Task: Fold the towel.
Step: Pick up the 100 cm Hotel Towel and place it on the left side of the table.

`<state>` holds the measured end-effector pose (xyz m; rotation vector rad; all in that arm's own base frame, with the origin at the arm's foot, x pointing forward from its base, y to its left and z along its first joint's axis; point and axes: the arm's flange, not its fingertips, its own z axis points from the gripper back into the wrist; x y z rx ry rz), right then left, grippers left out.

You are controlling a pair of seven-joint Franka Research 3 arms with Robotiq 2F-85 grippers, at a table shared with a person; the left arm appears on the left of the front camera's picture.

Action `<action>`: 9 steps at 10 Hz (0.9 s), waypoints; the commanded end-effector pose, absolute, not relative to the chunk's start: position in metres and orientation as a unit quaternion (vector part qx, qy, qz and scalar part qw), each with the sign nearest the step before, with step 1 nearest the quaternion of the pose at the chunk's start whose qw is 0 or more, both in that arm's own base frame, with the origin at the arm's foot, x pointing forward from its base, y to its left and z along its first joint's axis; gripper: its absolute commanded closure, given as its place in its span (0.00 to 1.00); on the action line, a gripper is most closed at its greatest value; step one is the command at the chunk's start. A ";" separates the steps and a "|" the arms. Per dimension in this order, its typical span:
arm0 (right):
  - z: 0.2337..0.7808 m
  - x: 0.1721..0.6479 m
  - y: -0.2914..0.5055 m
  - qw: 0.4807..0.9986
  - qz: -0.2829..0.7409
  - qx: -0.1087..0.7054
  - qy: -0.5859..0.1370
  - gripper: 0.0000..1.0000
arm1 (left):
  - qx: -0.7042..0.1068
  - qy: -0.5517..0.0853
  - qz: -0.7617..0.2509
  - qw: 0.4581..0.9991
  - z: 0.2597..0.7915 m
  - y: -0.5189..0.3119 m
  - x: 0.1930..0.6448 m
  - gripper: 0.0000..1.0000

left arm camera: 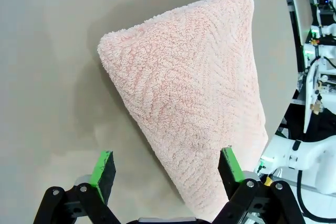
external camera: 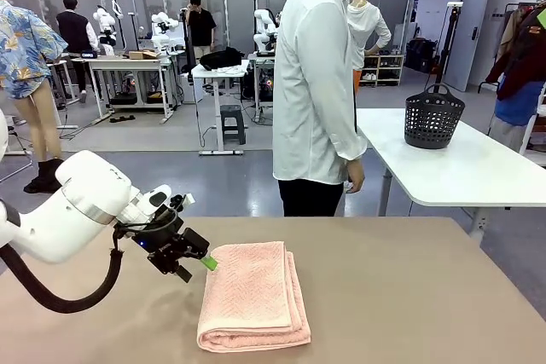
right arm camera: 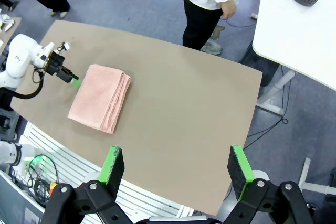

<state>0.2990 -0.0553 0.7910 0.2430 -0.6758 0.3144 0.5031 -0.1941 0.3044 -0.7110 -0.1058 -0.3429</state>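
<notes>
The pale salmon-pink towel (external camera: 252, 296) lies folded into a thick rectangle on the tan table (external camera: 409, 296), left of centre. My left gripper (external camera: 201, 263) hovers at the towel's left edge, open, its green pads empty. In the left wrist view the towel (left arm camera: 194, 103) spreads out ahead of the open left gripper (left arm camera: 167, 169), one finger over its edge. From high above the table, my right gripper (right arm camera: 176, 167) is open and holds nothing; far below it lie the folded towel (right arm camera: 100, 97) and the left gripper (right arm camera: 73, 81) beside it.
A person in a white shirt (external camera: 316, 83) stands at the table's far side, arms hanging down. A black plastic basket (external camera: 433, 117) sits on a white table (external camera: 478, 168) at the back right. The tan table's right half is bare.
</notes>
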 end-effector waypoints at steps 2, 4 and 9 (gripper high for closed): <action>0.792 0.299 -0.056 0.925 0.152 0.117 -0.329 0.00 | -0.376 -0.104 -0.179 0.903 0.301 -0.198 0.493 0.00; 0.792 0.299 -0.056 0.925 0.152 0.117 -0.329 0.00 | -0.382 -0.114 -0.162 0.903 0.291 -0.194 0.487 0.00; 0.792 0.299 -0.056 0.925 0.152 0.117 -0.329 0.00 | -0.422 -0.114 -0.131 0.890 0.259 -0.194 0.484 0.00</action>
